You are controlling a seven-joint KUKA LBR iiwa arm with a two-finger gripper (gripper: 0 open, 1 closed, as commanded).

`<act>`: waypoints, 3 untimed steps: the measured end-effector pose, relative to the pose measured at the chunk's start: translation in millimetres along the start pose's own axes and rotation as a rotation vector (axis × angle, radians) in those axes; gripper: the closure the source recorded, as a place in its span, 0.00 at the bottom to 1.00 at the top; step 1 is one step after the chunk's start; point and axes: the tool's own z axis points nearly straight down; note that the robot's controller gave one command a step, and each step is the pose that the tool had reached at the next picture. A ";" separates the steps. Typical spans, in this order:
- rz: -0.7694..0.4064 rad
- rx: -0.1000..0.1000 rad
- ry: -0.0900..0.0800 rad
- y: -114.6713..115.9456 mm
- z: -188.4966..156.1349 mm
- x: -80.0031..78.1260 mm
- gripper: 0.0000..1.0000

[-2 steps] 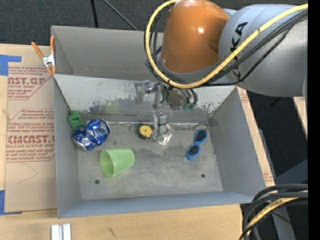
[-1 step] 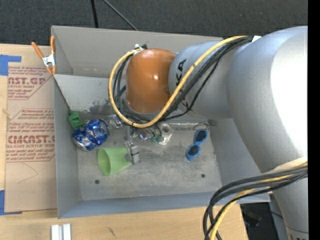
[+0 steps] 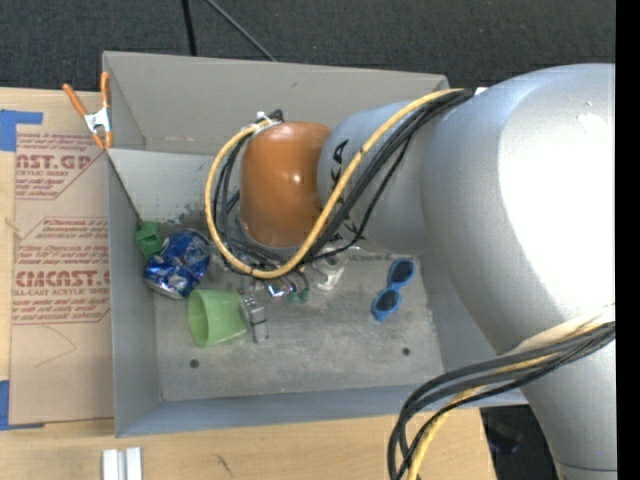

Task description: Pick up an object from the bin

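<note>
We see the hand (image 3: pixel 257 318) low in the bin (image 3: pixel 300 368), just beside a green cup (image 3: pixel 213 320) lying on its side at left; we cannot tell if the hand is open, and we judge it may knock the cup rolling against the blue wrapper (image 3: pixel 178 264).

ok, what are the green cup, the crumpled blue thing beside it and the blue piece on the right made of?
Green cup: likely plastic, matte; even colour, smooth moulded wall.
Crumpled blue thing: looks like foil or film, shiny; sharp creases, white glints.
Blue piece: probably hard plastic, glossy; too small to be sure.
</note>
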 end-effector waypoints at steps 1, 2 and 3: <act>-0.121 -0.007 -0.001 26.2 6.9 17.7 0.00; -0.168 -0.012 0.002 98.1 6.9 46.6 0.00; -0.160 -0.009 -0.006 92.9 5.0 42.9 1.00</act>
